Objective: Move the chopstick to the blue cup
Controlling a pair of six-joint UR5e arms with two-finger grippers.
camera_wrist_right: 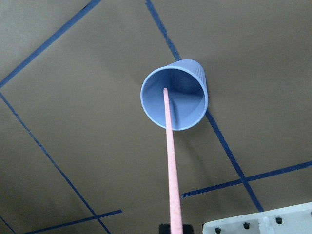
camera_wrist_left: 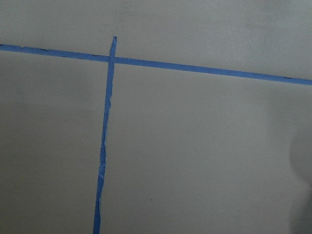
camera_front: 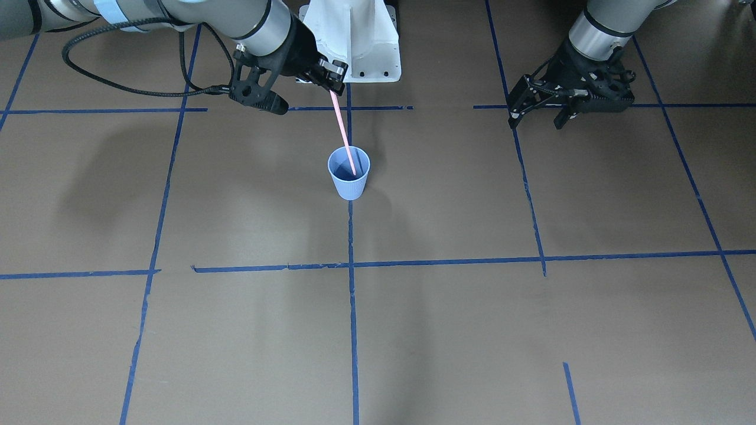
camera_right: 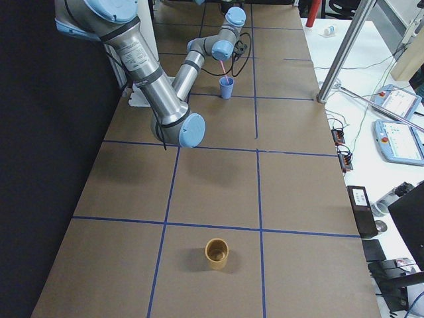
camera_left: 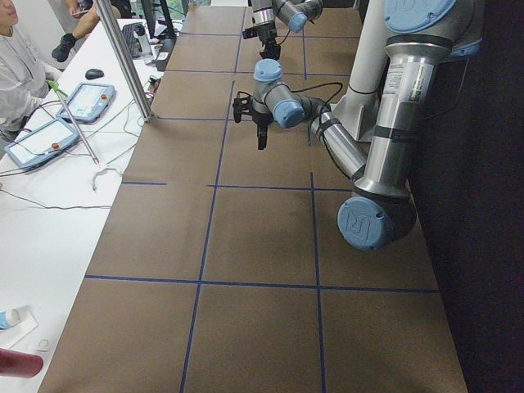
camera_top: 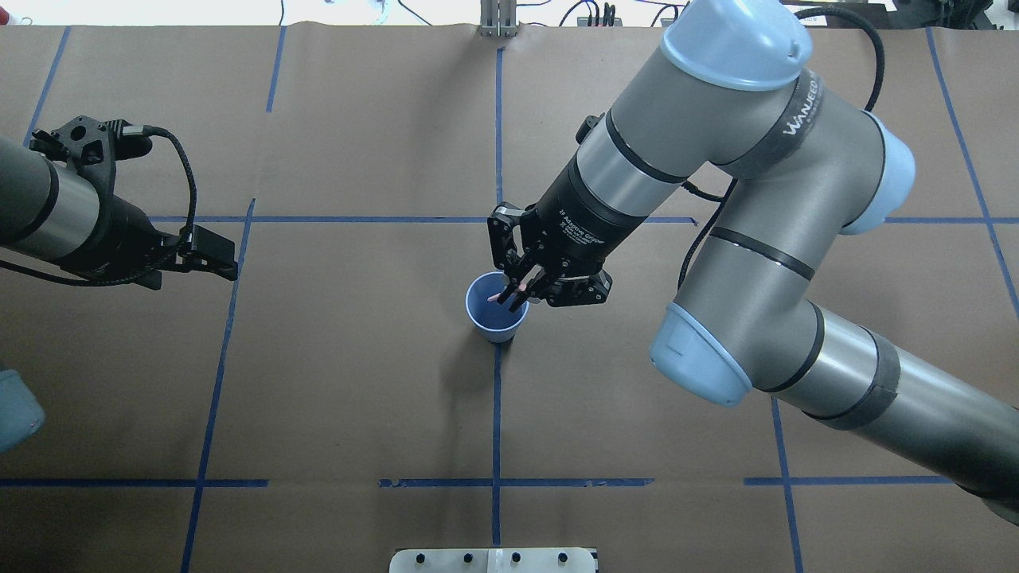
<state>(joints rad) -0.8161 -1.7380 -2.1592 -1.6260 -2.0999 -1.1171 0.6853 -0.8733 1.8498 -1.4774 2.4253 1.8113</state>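
The chopstick (camera_front: 342, 127) hangs tilted, its lower end inside the blue cup (camera_front: 349, 190) and its upper end leaning back toward my base edge of the table (camera_front: 620, 330). Whether the tip touches the cup's bottom, I cannot tell. My right claw (camera_front: 335, 87) is clenched on the stick's top end, up above the cup's rim, and from my right wrist the pink shaft runs straight down into the cup's mouth. The cup stands upright about the middle of the table, right on the long blue tape line (camera_front: 352, 254) that runs from my base edge to the far edge. My left claw (camera_front: 535, 121) hangs released, fingers spread with nothing between them, well apart from the cup toward the table's left end, about midway between my base edge and the far edge. A brown cup (camera_right: 216, 254) stands upright far off, near the table's right end.
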